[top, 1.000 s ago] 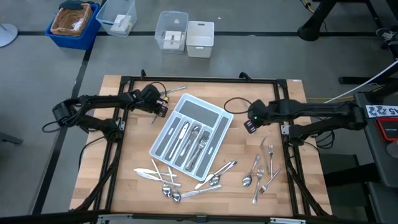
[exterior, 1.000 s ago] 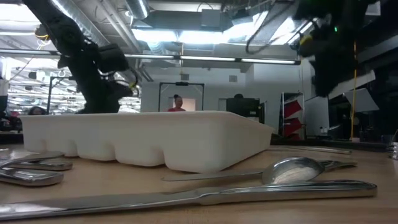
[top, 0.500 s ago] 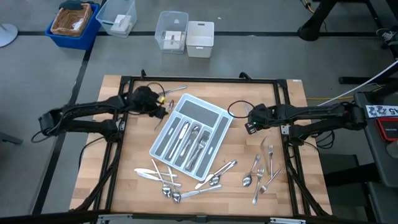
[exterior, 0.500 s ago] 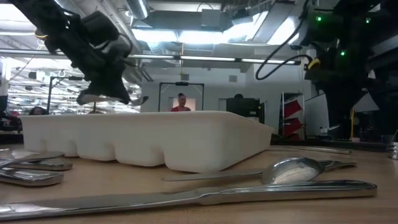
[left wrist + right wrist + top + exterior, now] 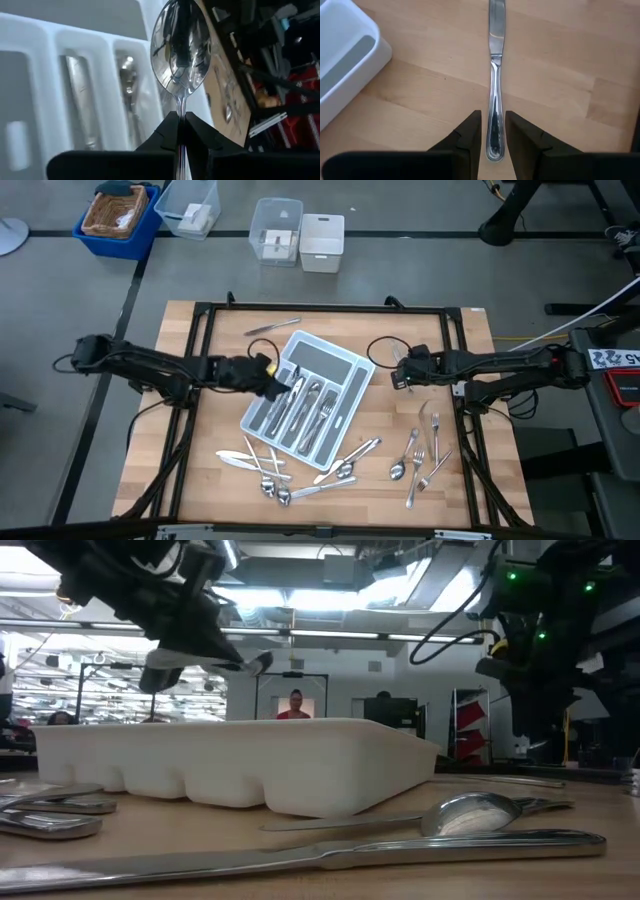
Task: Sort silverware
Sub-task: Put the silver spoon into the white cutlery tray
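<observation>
Left gripper (image 5: 181,125) is clamping a spoon (image 5: 180,47) over the tray (image 5: 345,395); right gripper (image 5: 492,131) is hovering, fingers parted, above a knife (image 5: 494,75).

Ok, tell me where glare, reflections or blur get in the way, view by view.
Low view: ceiling lights blow out behind the left gripper, and the near knife is soft. Left wrist view: the held spoon mirrors its surroundings, and the tray behind it is blurred. Right wrist view: sharp, a thin highlight along the knife. High view: even light.
</observation>
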Robot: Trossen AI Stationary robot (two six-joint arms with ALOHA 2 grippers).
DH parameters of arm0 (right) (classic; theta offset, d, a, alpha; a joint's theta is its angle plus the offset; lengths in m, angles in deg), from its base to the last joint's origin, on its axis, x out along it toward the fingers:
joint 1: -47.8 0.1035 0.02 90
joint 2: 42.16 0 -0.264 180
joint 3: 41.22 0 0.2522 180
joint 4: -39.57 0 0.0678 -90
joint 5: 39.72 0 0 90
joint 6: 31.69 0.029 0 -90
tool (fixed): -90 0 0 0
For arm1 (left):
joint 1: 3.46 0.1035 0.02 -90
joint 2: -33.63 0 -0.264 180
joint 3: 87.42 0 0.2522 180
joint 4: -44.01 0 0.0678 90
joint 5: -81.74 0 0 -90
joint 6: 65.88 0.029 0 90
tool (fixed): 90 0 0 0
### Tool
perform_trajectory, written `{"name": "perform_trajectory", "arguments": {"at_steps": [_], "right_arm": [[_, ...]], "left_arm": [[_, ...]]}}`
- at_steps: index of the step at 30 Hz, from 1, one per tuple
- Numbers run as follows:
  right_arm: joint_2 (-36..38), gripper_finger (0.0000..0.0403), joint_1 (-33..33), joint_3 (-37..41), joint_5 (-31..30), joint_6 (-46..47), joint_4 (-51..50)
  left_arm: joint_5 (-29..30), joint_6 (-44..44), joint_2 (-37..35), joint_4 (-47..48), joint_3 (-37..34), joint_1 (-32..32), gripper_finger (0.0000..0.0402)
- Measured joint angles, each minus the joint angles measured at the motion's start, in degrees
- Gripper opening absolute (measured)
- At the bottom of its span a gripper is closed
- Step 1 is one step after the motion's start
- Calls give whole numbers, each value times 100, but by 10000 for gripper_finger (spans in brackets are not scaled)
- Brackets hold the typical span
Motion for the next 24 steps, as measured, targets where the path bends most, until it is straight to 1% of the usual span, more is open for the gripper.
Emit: {"name": "perform_trajectory", "arguments": {"at_steps": [3,6,11,13,16,20,24], "right_arm": [[-16,89,0,0,2,0,3],[-30,89,0,0,0,0,11],[-48,89,0,0,2,0,96],[-48,89,0,0,2,0,149],[-48,89,0,0,-46,0,183],[-48,89,0,0,-55,0,269],[-48,89,0,0,-60,0,275]], "left_arm": [[420,-182,407,-449,0,-346,9],[663,-370,924,-981,0,-555,15],[684,-517,1797,-2025,0,-705,14],[683,-522,2078,-2301,4,-725,12],[684,-532,2408,-2463,20,-727,13],[727,-515,2733,-2380,22,-725,23],[716,-507,2917,-2416,23,-718,35]]}}
